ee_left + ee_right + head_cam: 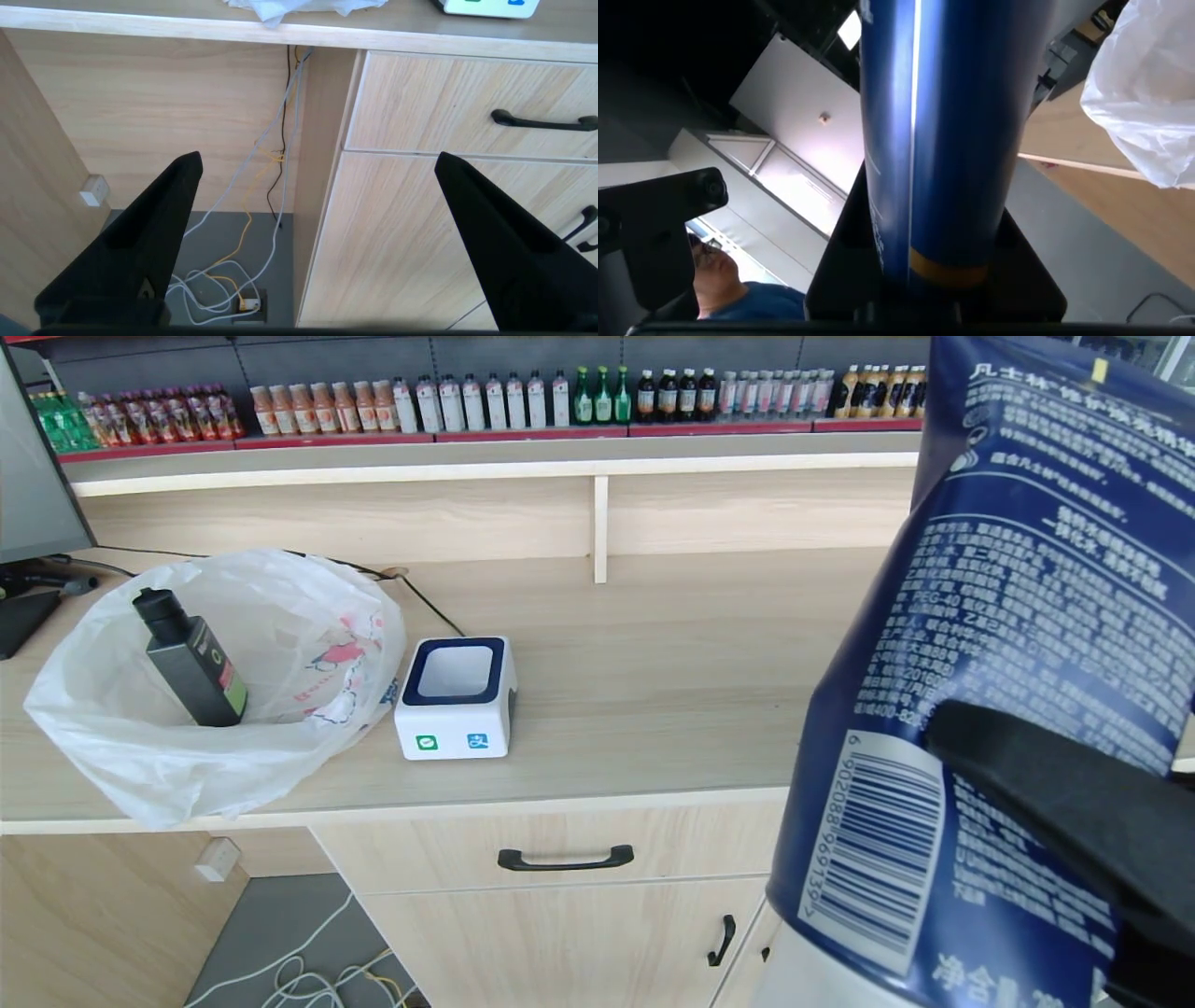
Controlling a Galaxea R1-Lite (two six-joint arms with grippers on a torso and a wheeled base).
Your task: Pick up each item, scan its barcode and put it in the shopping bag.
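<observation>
Pouch of dark blue (pixel 1008 616) looms at the right of the head frame, clamped in the right pincer (pixel 936 266) and held off the bench (pixel 672 681); its barcode (pixel 878 854) sits low on the face turned toward the camera. At centre left the scanner (pixel 456 695) stands just beside the shopping bag (pixel 308 644), which holds a dark bottle (pixel 191 658). A clean scan probably needs that barcode turned down over the scanner's window, flat and steady. The left pincer (pixel 316 163) hangs spread wide, empty, below the bench edge
</observation>
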